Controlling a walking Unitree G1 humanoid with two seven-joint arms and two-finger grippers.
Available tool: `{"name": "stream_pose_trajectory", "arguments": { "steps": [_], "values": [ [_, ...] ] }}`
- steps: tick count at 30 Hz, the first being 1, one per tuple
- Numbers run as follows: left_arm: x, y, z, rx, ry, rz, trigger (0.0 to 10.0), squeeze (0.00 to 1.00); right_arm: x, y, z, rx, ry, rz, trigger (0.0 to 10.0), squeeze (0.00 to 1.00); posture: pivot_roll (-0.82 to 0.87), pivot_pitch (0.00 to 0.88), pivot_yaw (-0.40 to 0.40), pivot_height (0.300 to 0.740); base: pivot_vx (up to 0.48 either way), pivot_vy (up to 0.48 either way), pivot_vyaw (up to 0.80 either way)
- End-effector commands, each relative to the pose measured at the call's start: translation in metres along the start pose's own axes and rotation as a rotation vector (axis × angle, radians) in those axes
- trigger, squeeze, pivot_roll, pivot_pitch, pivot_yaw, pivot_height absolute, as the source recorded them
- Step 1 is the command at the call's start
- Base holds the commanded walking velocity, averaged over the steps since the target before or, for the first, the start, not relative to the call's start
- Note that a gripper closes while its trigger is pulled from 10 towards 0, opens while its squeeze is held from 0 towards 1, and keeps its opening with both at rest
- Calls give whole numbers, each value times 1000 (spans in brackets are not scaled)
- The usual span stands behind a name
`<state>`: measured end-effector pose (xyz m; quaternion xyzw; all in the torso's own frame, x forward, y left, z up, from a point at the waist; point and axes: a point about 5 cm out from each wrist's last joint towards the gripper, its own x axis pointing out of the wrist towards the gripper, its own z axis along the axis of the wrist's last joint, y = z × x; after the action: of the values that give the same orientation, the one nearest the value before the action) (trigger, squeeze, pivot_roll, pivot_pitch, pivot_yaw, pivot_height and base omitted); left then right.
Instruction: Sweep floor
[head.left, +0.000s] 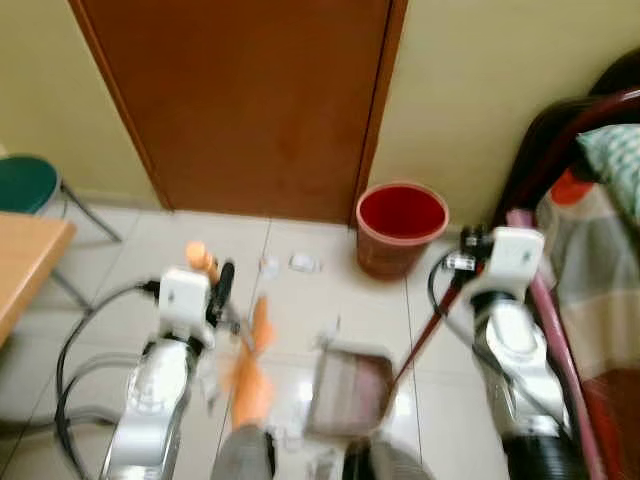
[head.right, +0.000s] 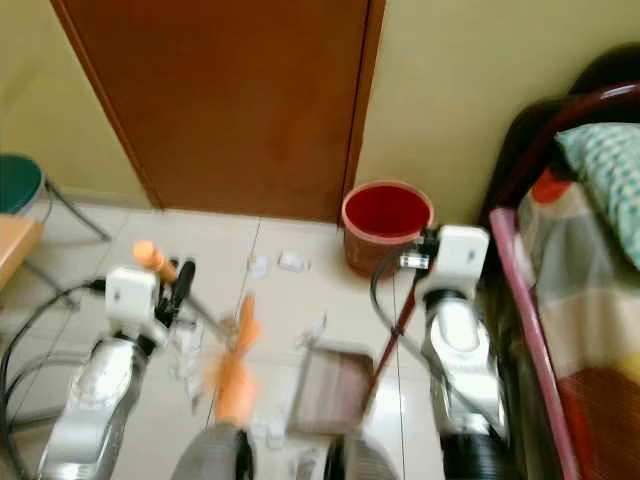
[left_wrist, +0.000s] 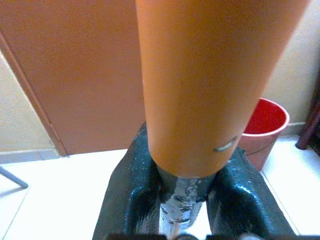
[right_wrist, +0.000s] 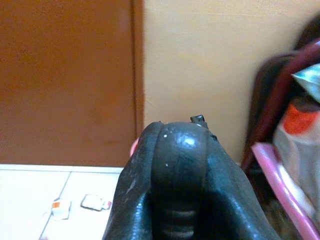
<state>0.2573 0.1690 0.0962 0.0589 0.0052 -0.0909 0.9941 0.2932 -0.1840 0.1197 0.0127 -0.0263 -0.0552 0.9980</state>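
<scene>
My left gripper (head.left: 218, 287) is shut on the orange broom handle (head.left: 200, 256), which the left wrist view shows as a thick orange tube (left_wrist: 215, 85) between the black fingers (left_wrist: 129, 197). The orange broom head (head.left: 250, 380) rests blurred on the tiles beside a grey dustpan (head.left: 350, 392). The dustpan's dark red handle (head.left: 420, 335) slants up to my right gripper (head.left: 463, 262), which is shut on its top end (right_wrist: 180, 165). White paper scraps (head.left: 303, 263) lie on the floor ahead, in front of the door.
A red bin (head.left: 401, 225) stands against the wall right of the brown door (head.left: 250, 100). A bed with a dark red frame (head.left: 560, 340) runs along the right. A green stool (head.left: 25, 182) and a wooden table corner (head.left: 25, 260) are at the left.
</scene>
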Motion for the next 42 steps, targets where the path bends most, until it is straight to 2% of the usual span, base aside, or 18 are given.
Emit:
{"name": "stream_pose_trajectory", "arguments": {
  "steps": [1,7,12,20,22,25,36,38,42],
  "values": [
    [-2,2,-5,8,36,0,10000,0,2,-2,5,-6,-22,-14,10000,0,37,137,-41,740,-281,0,0],
    [-1,2,-3,10,33,-1,10000,0,3,-3,6,-22,-31,-19,10000,0,37,135,-40,740,-281,0,0],
    [1,4,0,18,27,-6,10000,0,8,-5,14,-77,-74,-30,10000,0,42,128,-38,740,-275,0,0],
    [5,4,6,30,8,-21,10000,0,15,-6,22,-115,-116,-39,10000,0,44,125,-37,740,-270,0,0],
    [6,4,8,31,0,-30,10000,0,16,-5,28,-173,-155,-33,10000,0,45,127,-36,740,-255,0,0],
    [7,4,10,32,-7,-36,10000,0,17,-2,33,-205,-183,-19,10000,0,44,128,-35,740,-245,0,0],
    [0,-2,8,45,18,-90,10000,0,16,-1,13,-236,-89,-26,10000,0,52,136,-32,740,-133,0,0],
    [-1,-3,7,30,30,-104,10000,0,16,-1,9,-229,-66,-29,10000,0,53,144,-29,740,0,0,0],
    [-3,-19,6,-42,48,-206,10000,0,18,2,2,-186,-33,-48,10000,0,48,159,-26,740,0,0,0]
  ]
}}
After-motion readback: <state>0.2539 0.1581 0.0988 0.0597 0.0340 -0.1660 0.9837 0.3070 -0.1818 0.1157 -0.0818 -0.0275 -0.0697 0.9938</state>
